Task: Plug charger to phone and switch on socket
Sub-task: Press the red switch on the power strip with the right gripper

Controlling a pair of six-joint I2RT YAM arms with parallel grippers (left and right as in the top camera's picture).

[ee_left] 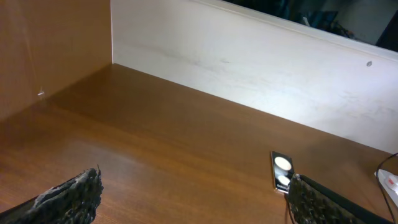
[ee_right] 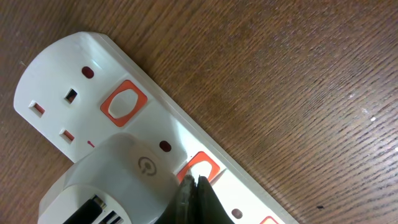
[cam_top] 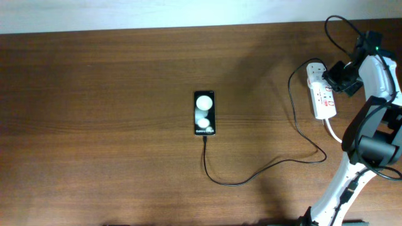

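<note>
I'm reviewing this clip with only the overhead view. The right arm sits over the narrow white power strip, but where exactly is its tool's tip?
Observer: In the right wrist view, the right tool has its fingers together. Its tip is at the orange-framed switch, beside the white plug adapter on the narrow white power strip.
Operator: Is the end outlet taken?
Observer: No, the end outlet is empty, and nothing touches the end switch.
Operator: And the left arm? I can't see it.
Observer: In the left wrist view, the left tool is open and holds nothing. The flat black phone lies ahead of it.
</note>
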